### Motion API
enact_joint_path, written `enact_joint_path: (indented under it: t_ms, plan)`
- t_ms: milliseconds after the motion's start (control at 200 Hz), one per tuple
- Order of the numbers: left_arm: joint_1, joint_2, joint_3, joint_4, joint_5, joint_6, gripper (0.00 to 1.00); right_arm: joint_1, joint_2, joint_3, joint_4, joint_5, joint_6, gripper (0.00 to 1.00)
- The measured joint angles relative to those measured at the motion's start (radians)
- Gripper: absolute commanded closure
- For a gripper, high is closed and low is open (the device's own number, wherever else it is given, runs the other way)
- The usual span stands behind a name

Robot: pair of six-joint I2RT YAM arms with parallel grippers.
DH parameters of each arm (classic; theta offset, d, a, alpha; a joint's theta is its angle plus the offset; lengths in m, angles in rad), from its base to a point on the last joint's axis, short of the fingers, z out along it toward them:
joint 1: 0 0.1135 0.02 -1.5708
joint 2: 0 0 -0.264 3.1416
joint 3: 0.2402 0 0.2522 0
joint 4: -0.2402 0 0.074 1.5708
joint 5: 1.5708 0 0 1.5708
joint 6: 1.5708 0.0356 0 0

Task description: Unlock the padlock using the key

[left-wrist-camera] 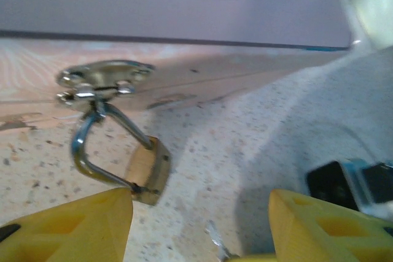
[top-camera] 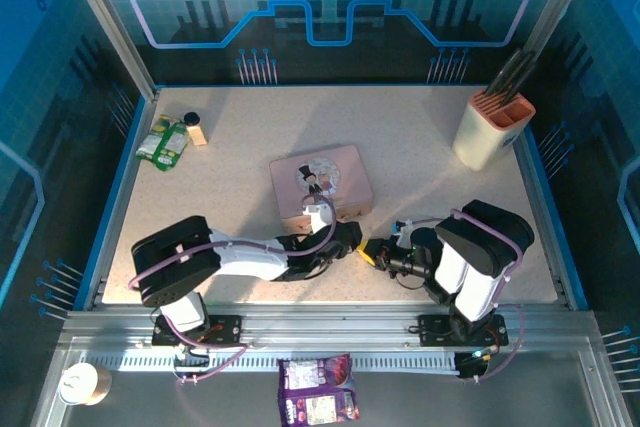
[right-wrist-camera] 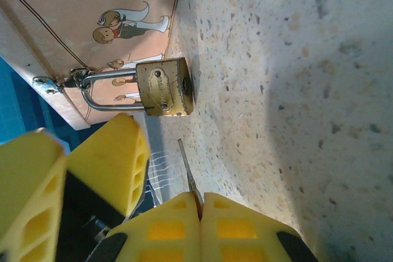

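Right hand (right-wrist-camera: 199, 204), at the bottom of the right wrist view, was clenched on the key (right-wrist-camera: 187, 170). The thin blade of the key stood out between the yellow fingers and pointed up toward the padlock (right-wrist-camera: 164, 87), not touching it. The padlock rested on the counter (right-wrist-camera: 295, 90) in the upper middle, its shackle hooked through the clasp (right-wrist-camera: 58, 81) of the pink box (right-wrist-camera: 92, 4). In the left wrist view the left hand (left-wrist-camera: 199, 207) was released, with the fingers apart and the padlock just above the finger at the lower left.
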Motion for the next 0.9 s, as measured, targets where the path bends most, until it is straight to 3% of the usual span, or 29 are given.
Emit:
enact_joint_path:
  t_ms: [290, 460, 585, 730, 901]
  plan:
    - [0.016, 0.067, 0.054, -0.117, -0.007, -0.047, 0.37, -0.007, 0.008, 0.000, 0.007, -0.019, -0.021, 1.00]
    - [0.024, 0.091, 0.072, -0.123, -0.014, -0.050, 0.41, -0.008, 0.008, 0.000, 0.005, -0.023, -0.024, 1.00]
    - [0.024, 0.108, 0.092, -0.150, -0.030, -0.043, 0.49, -0.008, 0.008, 0.000, 0.005, -0.023, -0.024, 1.00]
    - [0.028, 0.119, 0.097, -0.152, -0.042, -0.026, 0.64, -0.008, 0.008, 0.000, 0.005, -0.024, -0.025, 1.00]
    - [0.060, 0.138, 0.069, 0.010, 0.007, -0.003, 0.86, -0.007, 0.008, 0.000, 0.005, -0.027, -0.032, 1.00]
